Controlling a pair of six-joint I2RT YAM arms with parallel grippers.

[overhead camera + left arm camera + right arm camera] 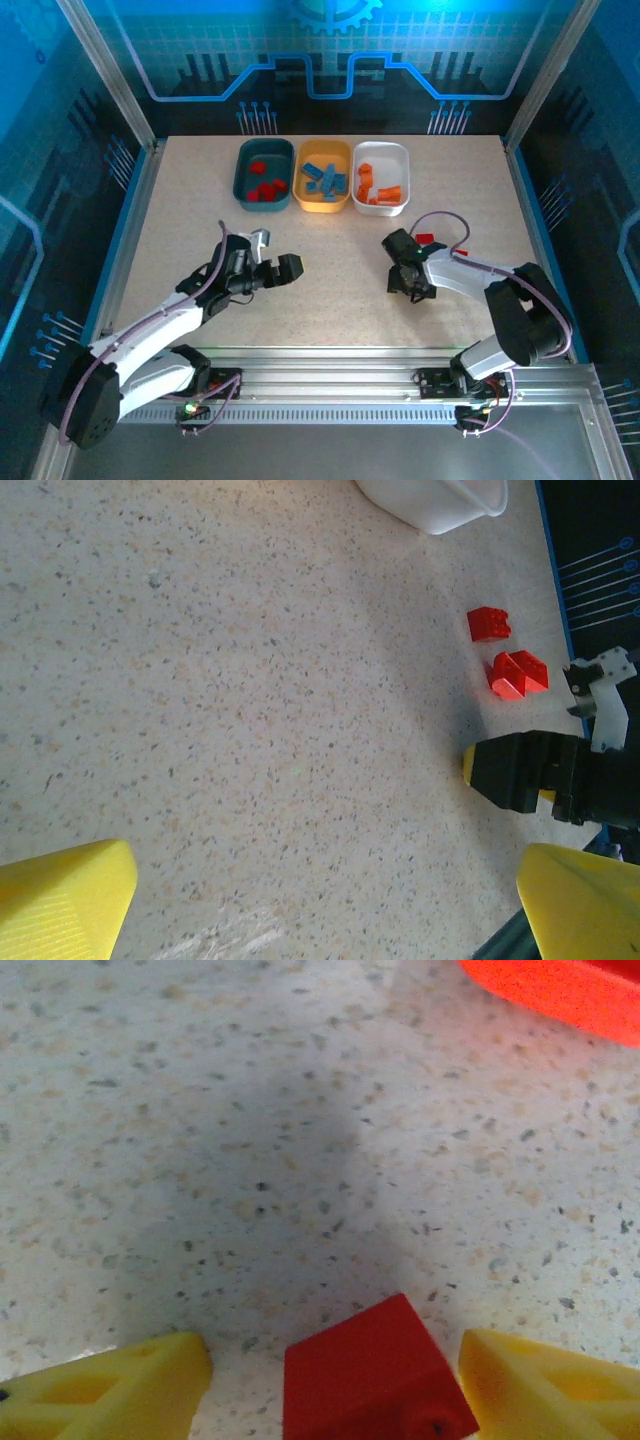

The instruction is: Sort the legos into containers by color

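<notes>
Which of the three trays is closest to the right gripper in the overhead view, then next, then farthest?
1. White tray, right end of the row, nearest the right gripper.
2. Yellow-orange tray, middle of the row.
3. Dark teal tray, left end, farthest.

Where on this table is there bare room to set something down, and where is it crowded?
Free: the table left of the teal tray, right of the white tray, and the strip between them and the left gripper. Crowded: the far edge by the yellow-orange tray, and around the right gripper, where loose red bricks lie.
</notes>
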